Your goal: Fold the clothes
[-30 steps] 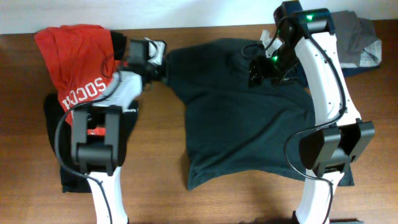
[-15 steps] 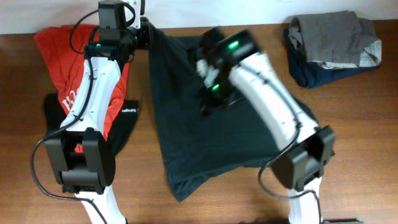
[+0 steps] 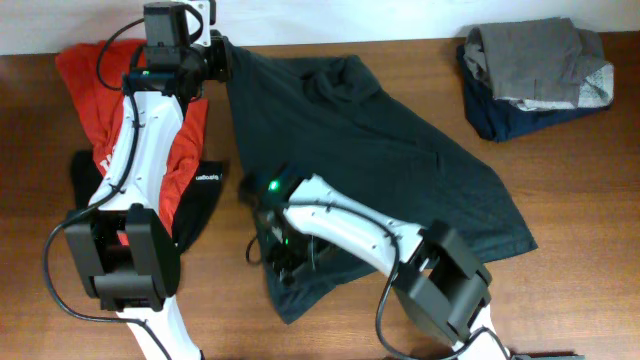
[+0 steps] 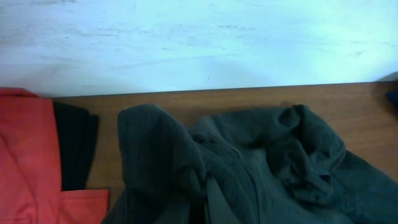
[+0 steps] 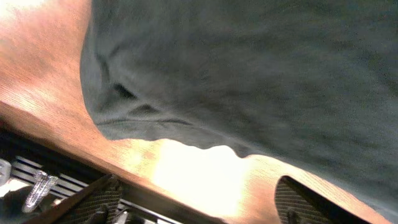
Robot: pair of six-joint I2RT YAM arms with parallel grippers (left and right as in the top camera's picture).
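The left tool (image 3: 217,62) is clamped tight on a bunched corner of the large black soft-cloth T-shirt (image 3: 380,160), at 11 o'clock on the brown wooden counter (image 3: 590,220). Only the overhead view shows this grip. The tool's own camera shows none of its fingers, just the T-shirt heaped in folds close under the lens, with a white wall (image 4: 199,43) behind it.

The right tool (image 3: 285,258) hangs over the T-shirt's near-left corner, at 7 o'clock. From above it is a dark mass and its gap cannot be read. Its own camera shows its two fingers (image 5: 102,196) spread wide with nothing between them, and ahead of them bare counter and the T-shirt's rumpled edge.

The T-shirt lies spread from 11 o'clock across the middle to 4 o'clock, and down to 7 o'clock.

Counted from above there are two arms, two tools and five garments. The crumpled red cloth garment with white print (image 3: 95,85) sits at 10 o'clock, overlapping the flat black cloth garment with small white lettering (image 3: 205,195) at 9 o'clock. At 2 o'clock the folded grey cloth garment (image 3: 530,55) rests on the navy cloth garment (image 3: 495,118).

Besides the T-shirt, the left wrist view catches only red cloth, a black strip beside it and a bit of the navy garment at the far right edge. The right wrist view shows the T-shirt as its only garment.
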